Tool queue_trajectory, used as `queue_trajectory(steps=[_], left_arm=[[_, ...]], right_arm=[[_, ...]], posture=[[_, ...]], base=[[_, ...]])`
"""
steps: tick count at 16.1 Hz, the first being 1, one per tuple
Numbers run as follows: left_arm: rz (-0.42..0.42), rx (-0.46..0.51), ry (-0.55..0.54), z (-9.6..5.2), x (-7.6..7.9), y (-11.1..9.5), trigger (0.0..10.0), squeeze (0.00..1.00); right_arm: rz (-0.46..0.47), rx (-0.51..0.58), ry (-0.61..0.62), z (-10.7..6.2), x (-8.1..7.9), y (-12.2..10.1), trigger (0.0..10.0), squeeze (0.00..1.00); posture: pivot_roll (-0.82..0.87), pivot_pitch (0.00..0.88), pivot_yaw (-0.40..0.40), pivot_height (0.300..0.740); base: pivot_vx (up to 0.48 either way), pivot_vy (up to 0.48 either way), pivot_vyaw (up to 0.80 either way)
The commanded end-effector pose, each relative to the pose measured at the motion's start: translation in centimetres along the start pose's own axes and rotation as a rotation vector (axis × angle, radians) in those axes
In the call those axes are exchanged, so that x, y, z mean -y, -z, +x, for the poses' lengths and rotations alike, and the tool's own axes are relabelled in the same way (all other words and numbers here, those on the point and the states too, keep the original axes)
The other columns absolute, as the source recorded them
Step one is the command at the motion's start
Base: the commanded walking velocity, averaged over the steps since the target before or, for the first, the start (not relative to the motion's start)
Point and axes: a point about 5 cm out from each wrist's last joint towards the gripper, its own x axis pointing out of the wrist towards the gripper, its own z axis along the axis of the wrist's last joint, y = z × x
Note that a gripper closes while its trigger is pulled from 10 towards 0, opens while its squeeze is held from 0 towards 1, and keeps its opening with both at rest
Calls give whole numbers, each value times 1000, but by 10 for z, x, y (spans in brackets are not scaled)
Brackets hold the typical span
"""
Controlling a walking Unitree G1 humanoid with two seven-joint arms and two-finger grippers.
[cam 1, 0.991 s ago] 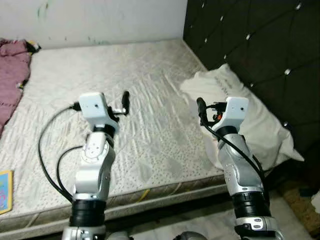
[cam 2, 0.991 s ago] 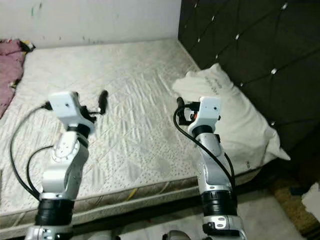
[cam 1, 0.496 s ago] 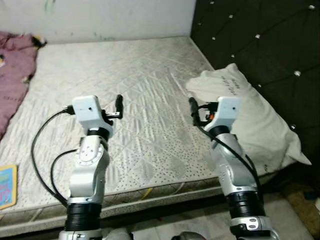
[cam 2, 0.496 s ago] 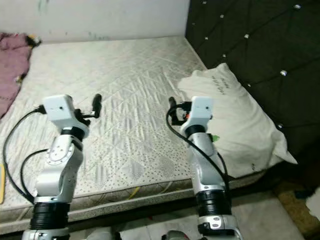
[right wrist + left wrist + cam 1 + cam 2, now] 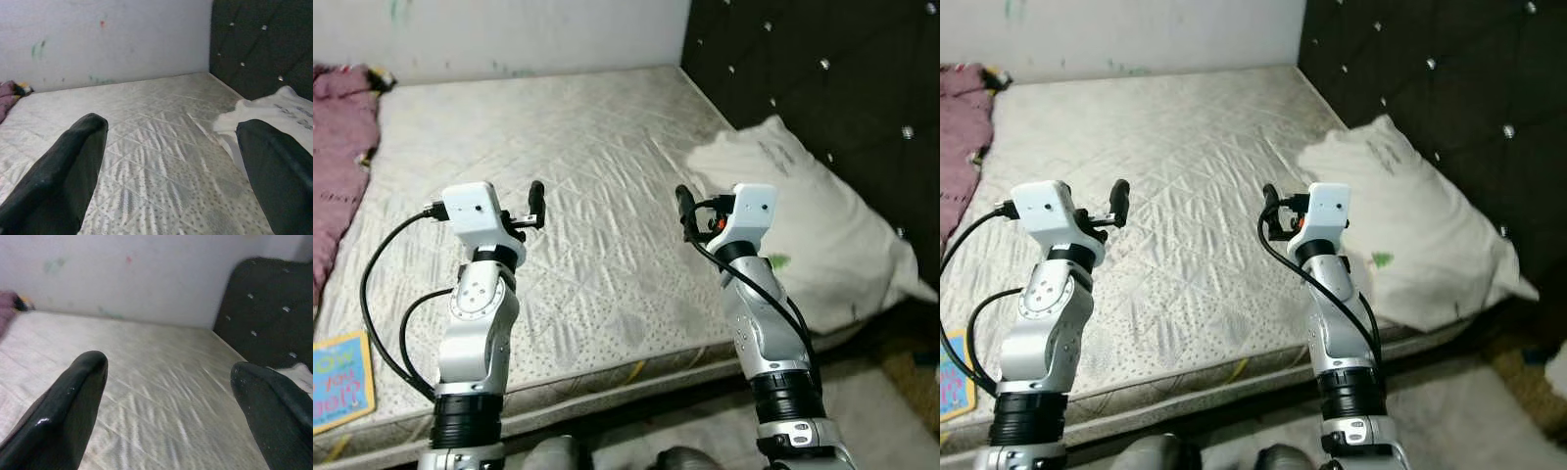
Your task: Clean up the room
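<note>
Left eye view: a bare quilted mattress (image 5: 597, 176) lies ahead, with a pale wall behind it and a dark tufted headboard (image 5: 822, 98) on the robot's right.
Left claw (image 5: 166, 387): raised above the mattress near its front edge, fingers spread wide apart, nothing between them (the wrist view shows plain mattress in the gap).
Right claw (image 5: 171, 156): raised likewise over the mattress, just beside the pillow, fingers wide apart and holding nothing.
Pillow (image 5: 822, 215): white, rumpled, resting on the right side of the mattress against the headboard; its outer corner hangs over the mattress edge. A small green mark sits on its near part (too small to tell what it is).
Blanket (image 5: 337, 157): a pinkish-purple heap at the far left edge of the mattress, well apart from both claws.
Book (image 5: 340, 382): a flat blue and yellow thing with large letters (it looks like a children's book), lying at the near left corner of the mattress, beside the left arm's black cable.
Arms: both silver arms reach forward over the bed's near edge, the left one with looping black cables, the right one with a cable running down its forearm.
Wall: off-white with a few faint green and red smudges.
Floor: pale, seen at the bottom below the mattress edge.
</note>
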Motion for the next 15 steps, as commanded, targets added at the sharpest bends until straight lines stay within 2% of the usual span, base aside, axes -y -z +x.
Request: queue_trajectory(steps=[1,6,8,15], left_arm=[[1,8,14,1,3,-3,10000,0],[-8,4,-2,2,2,-2,10000,0],[-7,3,-2,2,2,-2,10000,0],[-3,2,-2,3,1,-2,10000,0]], right_arm=[[1,-4,13,0,4,0,10000,0],[7,-4,8,1,3,0,10000,0],[-21,8,-14,1,1,-2,10000,0],[-21,8,-19,1,0,-2,10000,0]], posture=[[33,0,-16,740],[30,0,-16,740],[30,0,-16,740],[32,0,-14,740]], base=[[0,480,0],[0,479,0],[0,480,0],[0,460,712]])
